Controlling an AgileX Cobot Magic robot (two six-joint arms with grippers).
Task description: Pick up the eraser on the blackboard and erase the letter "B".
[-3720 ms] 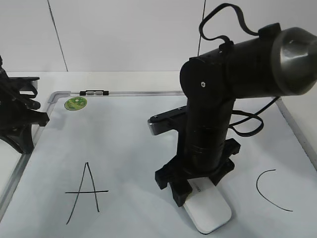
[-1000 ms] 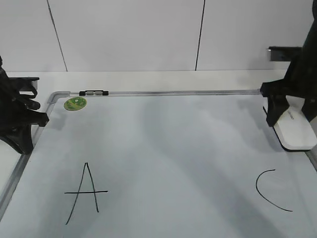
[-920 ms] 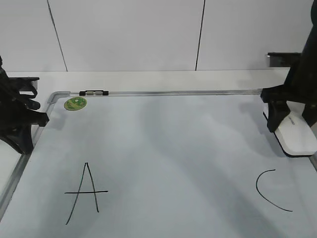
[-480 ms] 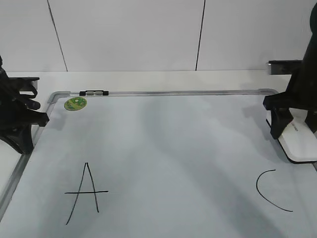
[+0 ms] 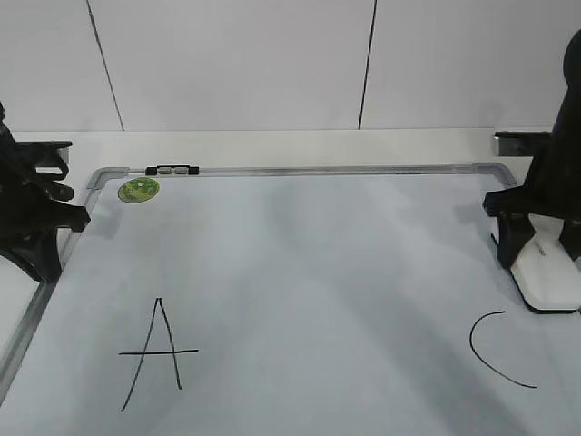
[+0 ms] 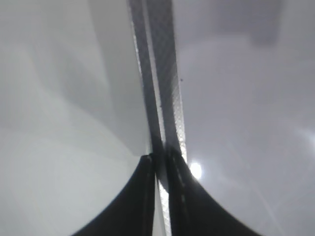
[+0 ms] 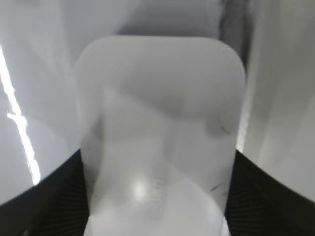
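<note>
Now carried away to the board's right edge: white rounded plastic eraser [image 5: 547,275], pinched between right gripper [image 5: 536,243] jaws, just above black curved "C" [image 5: 497,348]. No "B" left on large white grey-framed blackboard [image 5: 300,272]; erasing apparently done.

The right tool [image 5: 543,243] is cut off by the right edge of the exterior view, and its arm is lost beyond that edge. The far end of the eraser [image 5: 549,280] is hidden between the tool's fingers. In the right wrist view the eraser [image 7: 160,132] is blurred, so its lettering cannot be read, and its lower end is cut by the bottom edge. The left tool [image 6: 160,196] is seen only as dark blurred fingers at the bottom edge of the left wrist view.
</note>
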